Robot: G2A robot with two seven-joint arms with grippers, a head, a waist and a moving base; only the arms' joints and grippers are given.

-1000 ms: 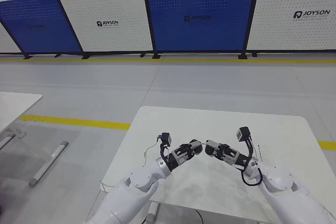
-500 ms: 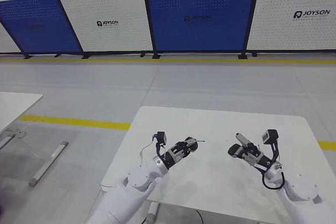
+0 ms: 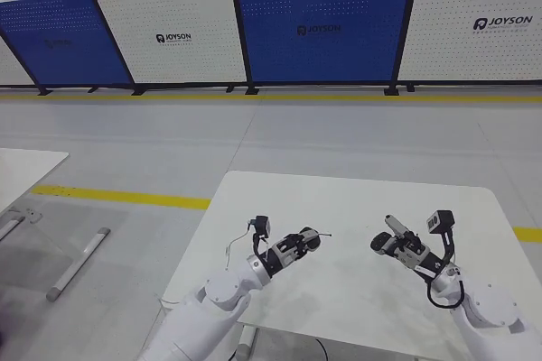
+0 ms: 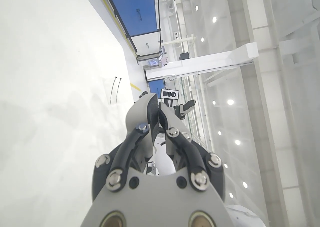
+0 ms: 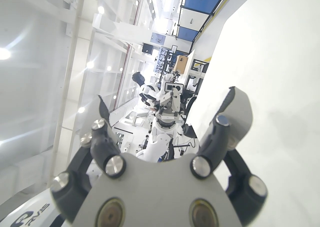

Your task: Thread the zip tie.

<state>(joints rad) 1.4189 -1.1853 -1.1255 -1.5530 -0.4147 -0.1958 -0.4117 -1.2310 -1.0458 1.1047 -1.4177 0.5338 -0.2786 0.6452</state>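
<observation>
Nearest the worktop's front edge, left of the middle, the L gripper is hanging just above the surface w/ its fingers pressing tight together, clamping the zip tie. The tie is showing in the top view as a thin dark strand poking out past the fingertips, off the surface and pointing toward the worktop's right side. In the left wrist view the pads are meeting w/ no gap, and the strand is too thin to pick out there.

Abt level w/ it but closer to the right edge, the R gripper is hovering above the worktop, well apart from the L one, w/ bare white surface lying between them. Its fingers are standing wide apart, gripping nothing. The two grippers are pointing roughly at each other.

Farther along the worktop, toward the right edge, two spare ties are lying flat, side by side and nearly parallel, w/ their heads at the same end. They are touching neither gripper.

Beyond the worktop's far edge, grey floor is stretching out w/ a yellow line running across it. A second white table is standing off to the left. Farthest back, blue and white panels are lining the room.
</observation>
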